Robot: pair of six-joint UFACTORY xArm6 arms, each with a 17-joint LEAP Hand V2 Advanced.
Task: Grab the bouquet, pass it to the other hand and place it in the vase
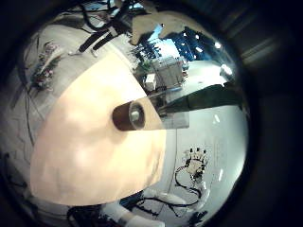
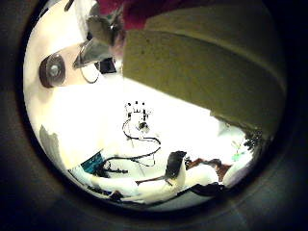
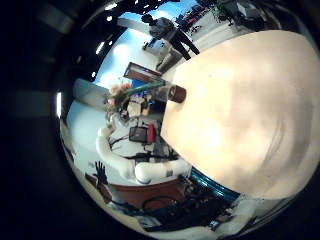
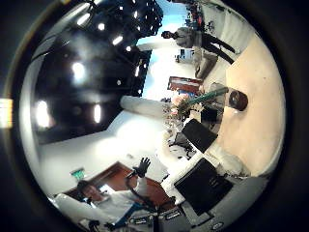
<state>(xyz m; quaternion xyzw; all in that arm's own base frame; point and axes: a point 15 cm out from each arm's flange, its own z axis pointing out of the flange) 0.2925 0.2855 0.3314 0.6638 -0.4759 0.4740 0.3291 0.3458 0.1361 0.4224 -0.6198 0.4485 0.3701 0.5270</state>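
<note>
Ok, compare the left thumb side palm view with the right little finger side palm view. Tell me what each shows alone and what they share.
Only the left thumb side view shows the bouquet looming large, so it is close to that palm. Only the right little finger side view shows the bouquet small and whole, its stems towards the vase, with a broad stretch of table. Both show the bouquet and the vase.
</note>
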